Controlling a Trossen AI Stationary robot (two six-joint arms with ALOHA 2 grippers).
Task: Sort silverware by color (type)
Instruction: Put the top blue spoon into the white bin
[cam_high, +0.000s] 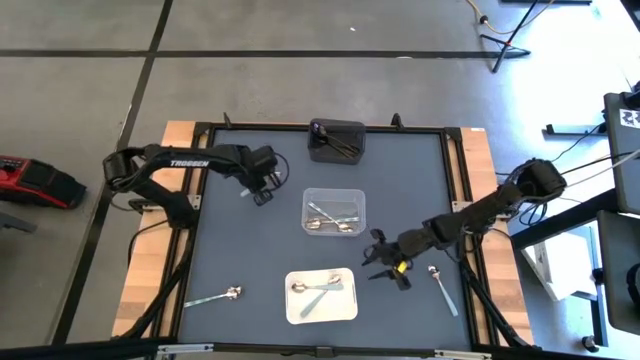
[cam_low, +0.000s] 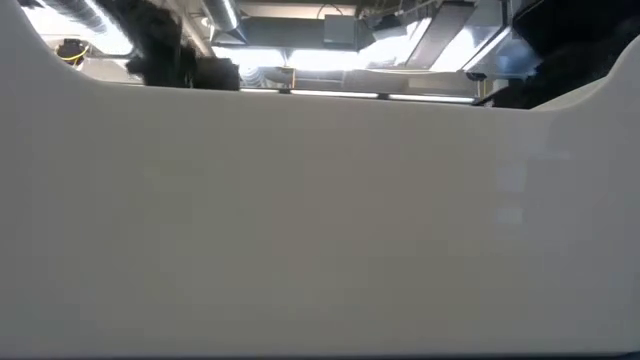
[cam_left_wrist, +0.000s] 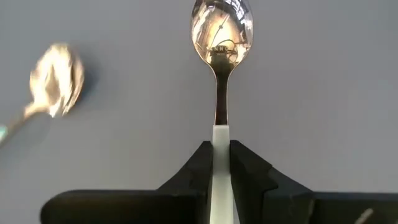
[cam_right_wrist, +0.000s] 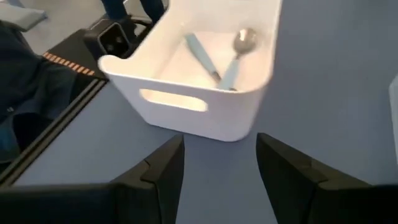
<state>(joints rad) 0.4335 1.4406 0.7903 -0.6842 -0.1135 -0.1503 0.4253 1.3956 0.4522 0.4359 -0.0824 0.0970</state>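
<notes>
Left gripper (cam_left_wrist: 221, 165) pinching pale-handled spoon (cam_left_wrist: 221, 37), bowl outward, above mat.
Right gripper (cam_right_wrist: 217, 168) spread, empty, just beside white tray (cam_right_wrist: 186, 115) holding two blue-handled spoons (cam_right_wrist: 217, 56).

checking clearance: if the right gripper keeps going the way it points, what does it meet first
Most likely the white tray: it sits straight ahead of the open right gripper, with only bare mat between. Two pale-handled spoons lie inside.
</notes>
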